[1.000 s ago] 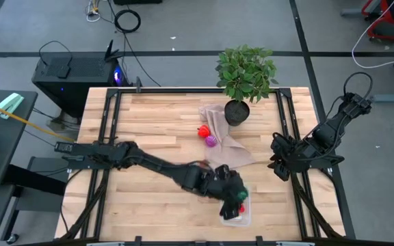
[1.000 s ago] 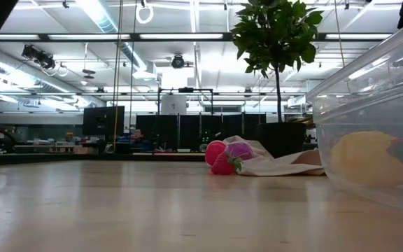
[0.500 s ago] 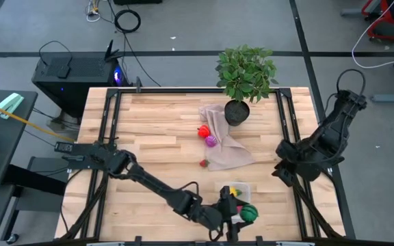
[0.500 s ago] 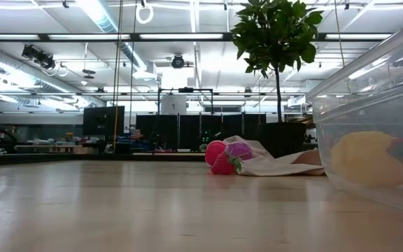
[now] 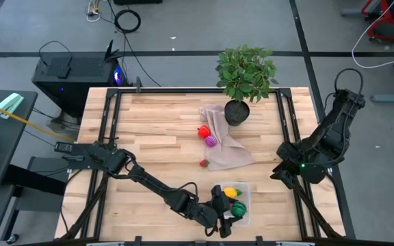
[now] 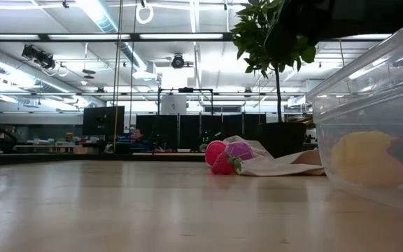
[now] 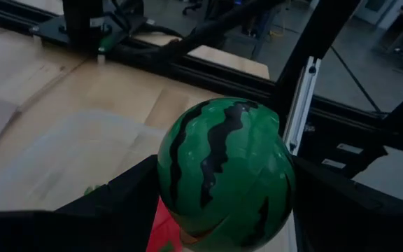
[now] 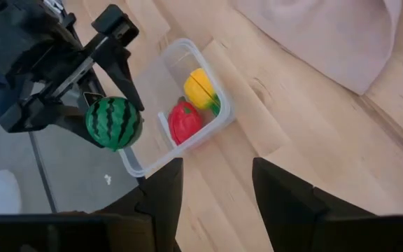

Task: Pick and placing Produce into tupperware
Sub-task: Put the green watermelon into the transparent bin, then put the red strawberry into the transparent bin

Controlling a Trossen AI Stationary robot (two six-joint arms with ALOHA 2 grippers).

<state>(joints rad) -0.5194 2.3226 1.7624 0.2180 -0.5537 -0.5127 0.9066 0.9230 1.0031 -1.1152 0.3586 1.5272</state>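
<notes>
My left gripper is shut on the striped green watermelon, holding it above the near end of the clear tupperware. Inside the tupperware lie a yellow piece and a red piece. A red fruit, a magenta one and a small strawberry rest on the wood beside the beige cloth. My right gripper is open and waits at the table's right edge. My left gripper pinches the watermelon between its two fingers, one on each opposite side of the ball. The arm reaches in from the table's left. The watermelon is lifted clear, over the tupperware's near end.
A potted plant stands at the far edge, its pot on a corner of the cloth. Black rails frame the table's sides. In the low view the tupperware wall fills the right, with the loose fruits farther back.
My left arm has swung toward the near edge, carrying the watermelon from over the tupperware's far part to its near end, then edged slightly back. My right arm has shifted a little toward the near edge. The tupperware and the loose fruits have stayed put.
</notes>
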